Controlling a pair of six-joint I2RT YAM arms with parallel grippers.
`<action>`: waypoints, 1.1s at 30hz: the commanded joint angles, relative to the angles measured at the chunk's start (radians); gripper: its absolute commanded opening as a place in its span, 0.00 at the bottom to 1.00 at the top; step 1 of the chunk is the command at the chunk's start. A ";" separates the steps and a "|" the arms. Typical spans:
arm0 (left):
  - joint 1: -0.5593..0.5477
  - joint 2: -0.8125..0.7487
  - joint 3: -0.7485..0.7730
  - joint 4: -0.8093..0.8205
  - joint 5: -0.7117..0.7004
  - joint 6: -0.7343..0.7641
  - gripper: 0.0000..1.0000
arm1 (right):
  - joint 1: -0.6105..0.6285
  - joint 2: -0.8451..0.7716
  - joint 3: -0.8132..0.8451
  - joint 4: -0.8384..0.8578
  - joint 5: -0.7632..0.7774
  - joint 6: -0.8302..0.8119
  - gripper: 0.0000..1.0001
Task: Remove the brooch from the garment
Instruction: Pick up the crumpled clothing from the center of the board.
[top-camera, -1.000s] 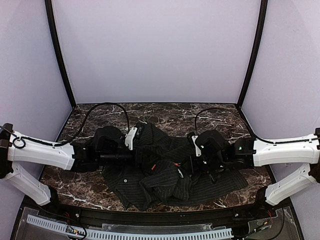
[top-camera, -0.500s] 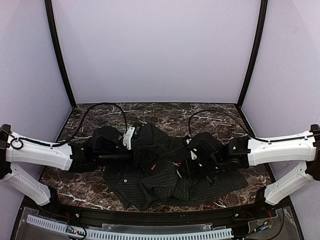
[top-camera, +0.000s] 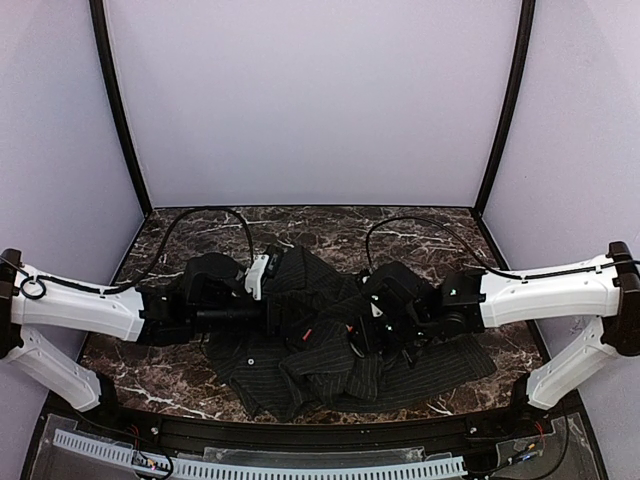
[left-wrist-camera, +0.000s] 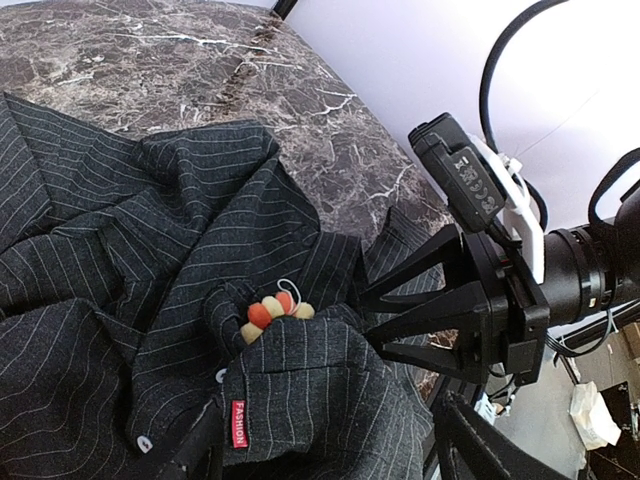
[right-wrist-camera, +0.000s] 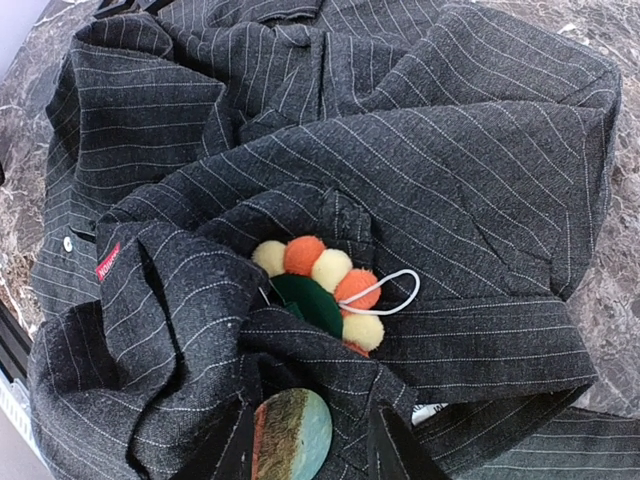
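Note:
The brooch (right-wrist-camera: 322, 285) is a flower with a green centre ringed by orange and cream pompoms and a white loop. It sits half tucked in a fold of the dark pinstriped garment (right-wrist-camera: 470, 150). It also shows in the left wrist view (left-wrist-camera: 272, 312). My right gripper (right-wrist-camera: 305, 450) hovers just short of the brooch, jaws apart, over a round brown-and-teal disc (right-wrist-camera: 292, 436) on the cloth. My left gripper (left-wrist-camera: 325, 450) is open near a thick fold of the garment (left-wrist-camera: 300, 400) that bears a red label (left-wrist-camera: 238, 423). In the top view a bit of the brooch shows just left of the right gripper (top-camera: 368, 335).
The garment (top-camera: 330, 375) lies bunched on a dark marble table (top-camera: 180, 385) between both arms. The left gripper (top-camera: 283, 318) is at its left side. Purple walls close the back and sides. A cable tray (top-camera: 300, 468) runs along the near edge.
My right arm has moved left over the garment, bringing its gripper up to the brooch. The left arm and the fold near it have stayed still.

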 joint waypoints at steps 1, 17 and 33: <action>0.004 -0.031 -0.020 -0.021 -0.007 -0.002 0.73 | 0.026 0.014 0.037 -0.045 0.032 0.013 0.38; 0.004 -0.033 -0.028 -0.010 -0.010 -0.002 0.73 | 0.107 0.122 0.153 -0.143 0.094 0.058 0.47; 0.004 -0.046 -0.038 0.001 -0.020 -0.002 0.74 | 0.113 0.117 0.158 -0.278 0.136 0.152 0.27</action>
